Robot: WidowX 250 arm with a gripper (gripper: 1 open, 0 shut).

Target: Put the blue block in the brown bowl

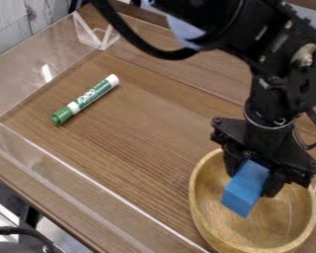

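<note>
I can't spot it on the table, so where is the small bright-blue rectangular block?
Lower right of the camera view: the blue block hangs tilted in the shut black gripper, over the round light-brown wooden bowl.
</note>
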